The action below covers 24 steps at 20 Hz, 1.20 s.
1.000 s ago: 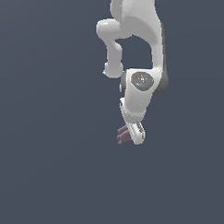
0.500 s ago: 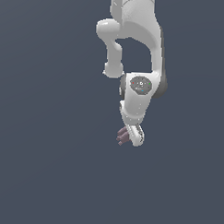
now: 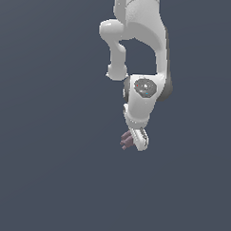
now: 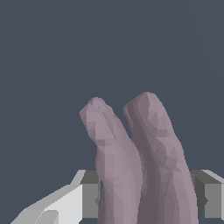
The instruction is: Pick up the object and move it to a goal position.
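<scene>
Mauve dominates our wrist view: the matte, dull purple-brown ridged clump (image 4: 135, 162) rises as two rounded lobes side by side, and it fills the space between the two grey finger pads (image 4: 89, 199) of the white parallel-jaw gripper (image 4: 146, 199). We see one pad pressed against each flank of the clump, so the jaws are clenched on it and it is held fast.

From the exterior view we find the white, glossy jointed robot arm (image 3: 140, 37) reaching down from the upper edge, its wrist section tilted slightly, with the gripper (image 3: 133, 143) at its lower end. The small lumpy clump (image 3: 125, 140) sticks out of the gripper toward the exterior view's left, partly hidden by the white finger. It looks far smaller than the hand that carries it.

Around arm and clump we see only a flat, dark slate-blue background (image 3: 43, 171). Nothing else touches the clump besides the two pads. We cannot tell from either view how far it hangs above any surface.
</scene>
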Each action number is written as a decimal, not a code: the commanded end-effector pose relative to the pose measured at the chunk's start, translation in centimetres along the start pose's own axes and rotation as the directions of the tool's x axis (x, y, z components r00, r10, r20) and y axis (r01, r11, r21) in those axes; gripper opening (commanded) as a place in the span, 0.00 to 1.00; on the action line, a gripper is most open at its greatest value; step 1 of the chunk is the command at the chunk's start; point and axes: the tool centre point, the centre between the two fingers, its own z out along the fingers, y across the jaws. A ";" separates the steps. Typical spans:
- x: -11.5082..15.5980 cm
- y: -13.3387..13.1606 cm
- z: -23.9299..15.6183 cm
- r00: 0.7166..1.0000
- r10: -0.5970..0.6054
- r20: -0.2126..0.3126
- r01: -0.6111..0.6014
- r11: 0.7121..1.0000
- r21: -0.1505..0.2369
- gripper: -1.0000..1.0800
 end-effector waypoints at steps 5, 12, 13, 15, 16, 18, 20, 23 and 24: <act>0.0 0.1 -1.9 1.000 0.000 0.000 0.000 1.000 0.000 0.00; -0.1 0.4 -7.2 1.000 0.001 0.000 -0.001 1.000 0.000 0.00; -0.1 0.4 -8.2 1.000 0.001 0.000 -0.001 1.000 0.000 0.00; -0.1 0.5 -10.3 1.000 0.001 0.000 -0.001 1.000 0.000 0.00; -0.1 0.6 -11.4 1.000 0.001 0.000 -0.001 1.000 0.000 0.00; -0.1 0.7 -13.8 1.000 0.001 0.000 -0.001 1.000 0.000 0.00; -0.1 0.8 -16.3 1.000 0.001 -0.001 -0.001 1.000 -0.001 0.00; -0.2 0.9 -19.8 1.000 0.001 -0.001 -0.001 1.000 -0.001 0.00; -0.2 0.9 -20.9 1.000 0.001 -0.001 -0.001 1.000 -0.001 0.00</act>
